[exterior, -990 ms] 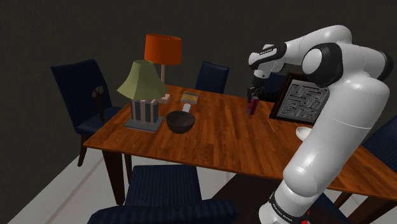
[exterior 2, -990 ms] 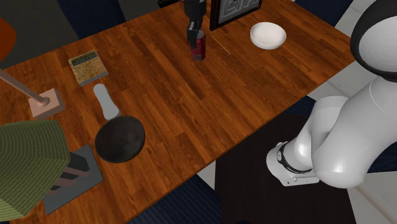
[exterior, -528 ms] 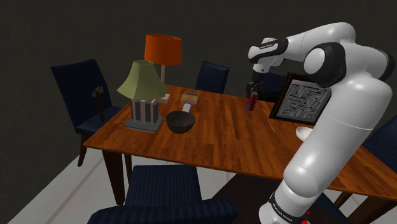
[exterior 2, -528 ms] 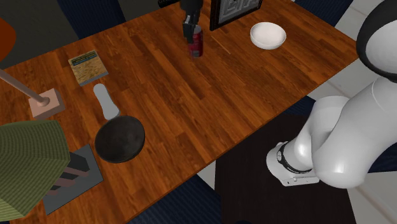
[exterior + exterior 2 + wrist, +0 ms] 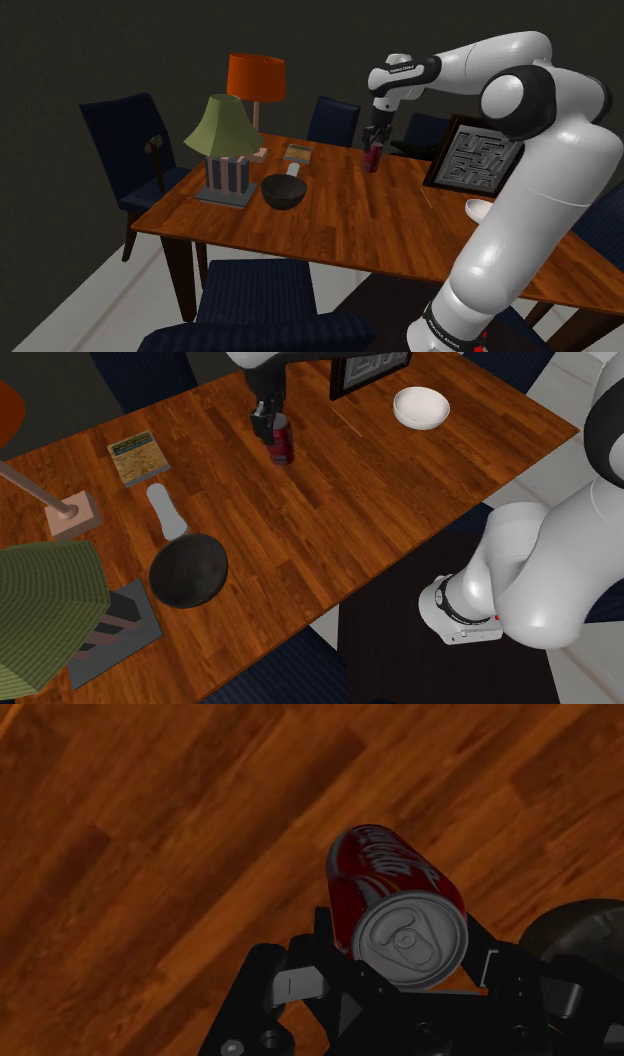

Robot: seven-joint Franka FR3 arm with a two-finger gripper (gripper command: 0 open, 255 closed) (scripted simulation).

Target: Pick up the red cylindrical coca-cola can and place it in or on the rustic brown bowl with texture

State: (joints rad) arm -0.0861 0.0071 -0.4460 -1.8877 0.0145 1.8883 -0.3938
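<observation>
Red can (image 5: 388, 879) sits clamped in your black pincer (image 5: 267, 422), jaws narrowed onto its top end. You hold it over the wooden table (image 5: 350, 502).

A plank-topped wooden table (image 5: 340, 222) spreads beneath the gripper (image 5: 373, 149). Dark blue chairs (image 5: 122, 140) ring it, one chair back (image 5: 333, 118) just beyond the gripper. A dark grey wall (image 5: 100, 50) rises behind. The pale floor (image 5: 100, 300), possibly tiled, lies below.

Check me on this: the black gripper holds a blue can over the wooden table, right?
Not quite: the can is red, not blue, as the wrist view shows. The black gripper does hold it over the wooden table.
</observation>
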